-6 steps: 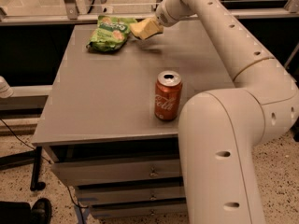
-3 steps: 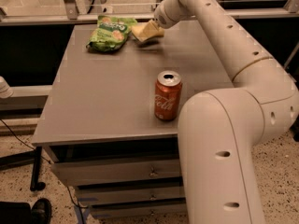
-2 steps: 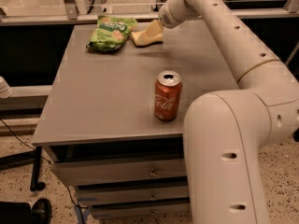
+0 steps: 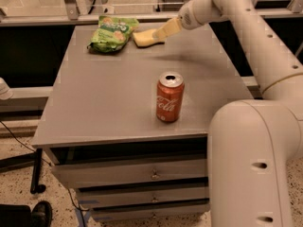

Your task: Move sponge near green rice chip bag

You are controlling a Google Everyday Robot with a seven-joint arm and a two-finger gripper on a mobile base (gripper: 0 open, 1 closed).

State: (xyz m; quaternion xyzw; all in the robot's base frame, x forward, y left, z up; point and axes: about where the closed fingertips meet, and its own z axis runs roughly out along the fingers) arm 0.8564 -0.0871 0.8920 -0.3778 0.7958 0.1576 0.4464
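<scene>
The pale yellow sponge [image 4: 143, 38] lies flat on the grey table [image 4: 118, 98] at the back, just right of the crinkled green rice chip bag [image 4: 112, 33] and almost touching it. My gripper [image 4: 163, 30] hangs just above the sponge's right end, reaching in from the right on the white arm [image 4: 222, 4]. It is open and holds nothing.
A red cola can [image 4: 169, 97] stands upright near the table's front centre. The big white arm segment [image 4: 251, 164] fills the lower right. Drawers [image 4: 132, 174] sit under the tabletop. A rail and glass [image 4: 94, 15] run behind the table's back edge.
The sponge has come down onto the table beside the green bag. My gripper has let go of it and drawn back a little to the right.
</scene>
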